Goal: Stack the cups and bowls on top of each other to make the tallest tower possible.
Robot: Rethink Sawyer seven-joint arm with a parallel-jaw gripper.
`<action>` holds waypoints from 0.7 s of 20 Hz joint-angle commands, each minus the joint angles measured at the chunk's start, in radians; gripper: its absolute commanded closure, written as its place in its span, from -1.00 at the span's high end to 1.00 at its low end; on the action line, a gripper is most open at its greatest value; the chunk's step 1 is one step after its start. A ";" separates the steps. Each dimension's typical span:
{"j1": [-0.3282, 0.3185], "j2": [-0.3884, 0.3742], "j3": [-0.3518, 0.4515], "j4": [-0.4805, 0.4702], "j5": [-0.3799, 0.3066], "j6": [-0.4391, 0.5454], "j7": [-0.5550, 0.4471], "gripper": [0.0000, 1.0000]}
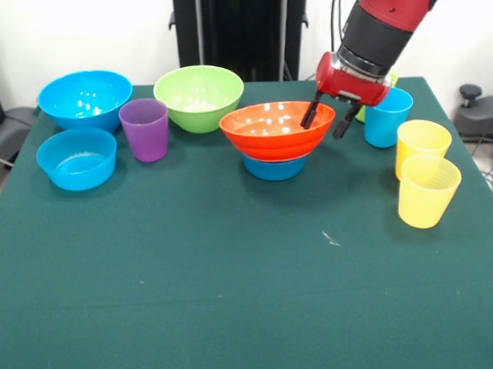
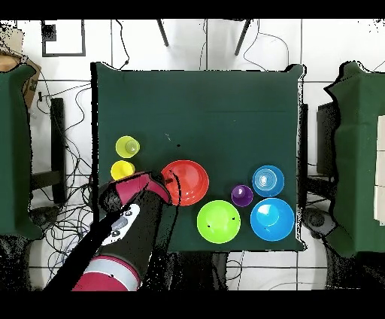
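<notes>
The tower is the wide orange bowl [image 1: 275, 127] [image 2: 186, 183] resting on a small blue bowl [image 1: 274, 168]. My gripper [image 1: 327, 122] is open and straddles the orange bowl's right rim, with one finger [image 1: 310, 116] inside and the other outside. The purple cup [image 1: 145, 129] [image 2: 242, 195] stands upright on the table between the lime green bowl [image 1: 199, 95] [image 2: 218, 221] and another small blue bowl [image 1: 76, 159] [image 2: 268, 180]. The large blue bowl [image 1: 85, 98] [image 2: 272, 219] sits at the far left.
A blue cup [image 1: 387, 117] stands just right of the gripper, with a sliver of a lime green cup [image 1: 361, 113] behind it. Two yellow cups [image 1: 422, 144] [image 1: 427, 191] stand near the right edge of the green table [image 1: 234, 298].
</notes>
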State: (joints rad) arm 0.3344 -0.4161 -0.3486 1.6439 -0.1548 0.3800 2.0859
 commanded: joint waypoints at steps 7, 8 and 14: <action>0.035 0.081 0.033 0.028 0.057 -0.087 0.215 1.00; 0.040 0.082 0.030 0.030 0.059 -0.090 0.219 1.00; 0.044 0.082 0.027 0.030 0.066 -0.085 0.211 1.00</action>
State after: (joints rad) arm 0.3681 -0.3599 -0.3730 1.6458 -0.1397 0.3653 2.0861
